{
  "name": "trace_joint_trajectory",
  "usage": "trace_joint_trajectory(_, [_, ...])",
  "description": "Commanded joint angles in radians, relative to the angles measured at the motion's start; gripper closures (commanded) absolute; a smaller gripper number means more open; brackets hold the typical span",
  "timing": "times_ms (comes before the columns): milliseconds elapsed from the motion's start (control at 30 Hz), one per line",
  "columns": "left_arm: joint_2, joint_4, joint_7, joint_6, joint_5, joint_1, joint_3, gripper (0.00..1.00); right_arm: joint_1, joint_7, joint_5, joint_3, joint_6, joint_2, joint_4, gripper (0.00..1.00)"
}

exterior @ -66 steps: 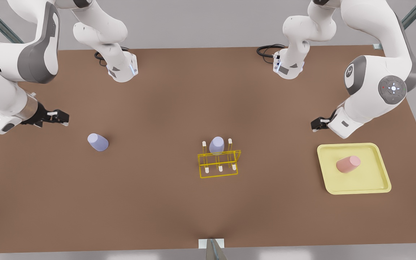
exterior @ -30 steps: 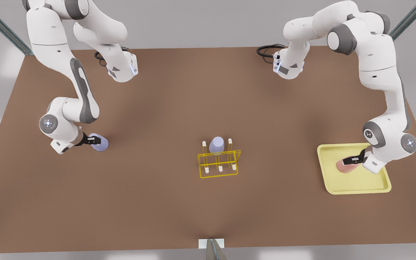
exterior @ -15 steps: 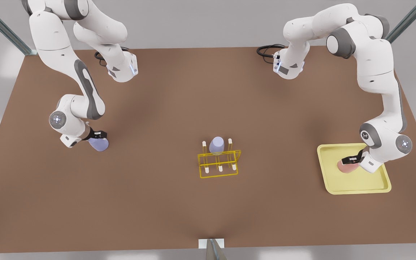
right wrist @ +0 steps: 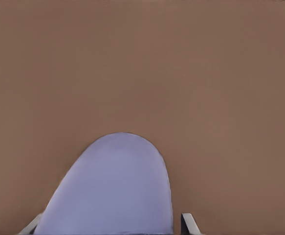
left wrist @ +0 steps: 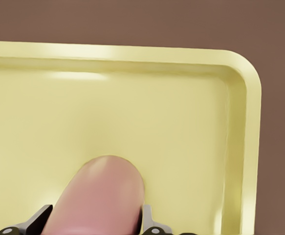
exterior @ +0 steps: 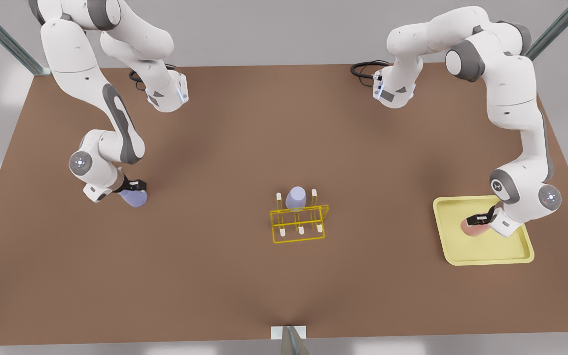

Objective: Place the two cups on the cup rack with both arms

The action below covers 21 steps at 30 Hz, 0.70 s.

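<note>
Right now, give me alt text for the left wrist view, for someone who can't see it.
A soft pink cup stands in a pale-yellow tray, between the left gripper's two fingers, which sit close against its sides. One rounded corner of the tray and the brown table beyond it are visible.

Table point(exterior: 244, 148): matt brown, smooth. Tray point(left wrist: 240, 147): pale yellow, smooth, slight sheen on rim. Pink cup point(left wrist: 100, 196) and lavender cup point(right wrist: 118, 191): smooth, satin, plastic-looking. Rack point(exterior: 298, 224): thin yellow wire. Arms point(exterior: 515, 108): glossy white shells.
</note>
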Motion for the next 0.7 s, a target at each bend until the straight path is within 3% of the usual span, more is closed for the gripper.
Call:
trace_joint_trajectory(0, [-0.001,0.000,0.012,0.012,0.001,0.000,0.000,0.12,0.000,-0.016,0.001,0.000,0.001,-0.003,0.000,0.02])
trace_joint_trajectory(100, [-0.007,0.000,0.011,0.007,0.001,0.000,0.000,0.15,0.000,-0.021,-0.001,0.002,-0.002,-0.007,0.003,0.14])
trace_joint_trajectory(500, [-0.113,0.063,-0.224,-0.222,0.007,-0.072,-0.032,0.17,0.005,-0.036,-0.001,0.006,-0.020,-0.004,0.049,0.15])
trace_joint_trajectory(600, [-0.140,0.080,-0.653,-0.248,0.013,-0.273,-0.052,0.16,0.011,-0.036,0.100,0.083,-0.071,-0.016,0.098,0.15])
trace_joint_trajectory(667, [-0.136,0.197,-0.988,-0.370,0.016,-0.331,-0.127,0.16,0.011,-0.034,0.139,0.118,-0.093,-0.011,0.144,0.16])
